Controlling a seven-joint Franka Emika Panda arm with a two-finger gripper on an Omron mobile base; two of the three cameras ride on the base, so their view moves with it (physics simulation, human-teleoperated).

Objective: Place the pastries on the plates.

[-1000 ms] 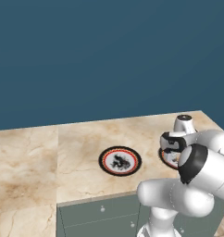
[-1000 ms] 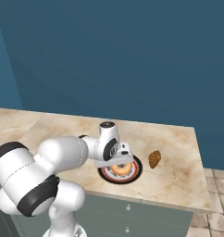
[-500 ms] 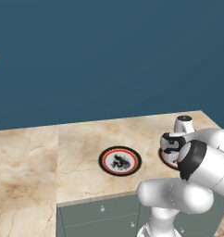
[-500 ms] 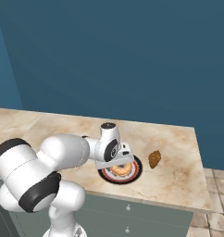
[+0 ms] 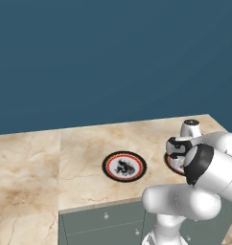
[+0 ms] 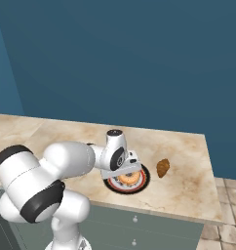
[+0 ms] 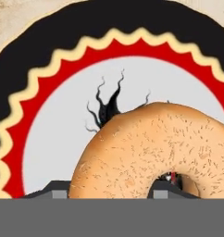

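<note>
The golden-brown ring pastry [image 6: 131, 178] lies on the right plate [image 6: 143, 181], close to the counter's front edge. My gripper [image 6: 125, 172] reaches down onto it. In the hand view the ring [image 7: 137, 148] fills the lower half over the plate's white centre [image 7: 53, 139], and my gripper [image 7: 109, 190] straddles its wall, one dark fingertip [image 7: 56, 190] outside and one in the hole. The darker brown pastry [image 6: 163, 167] sits on the bare counter just right of that plate. The other plate [image 5: 108, 160] lies to the left with nothing on it.
The marble counter [image 5: 31, 162] runs far to the left. Its right end [image 6: 210, 195] is a short way beyond the dark pastry. A dark blue wall stands behind, grey drawers [image 5: 98, 225] below the front edge.
The arm has stayed almost still over the right plate. The ring pastry rests on that plate as before.
</note>
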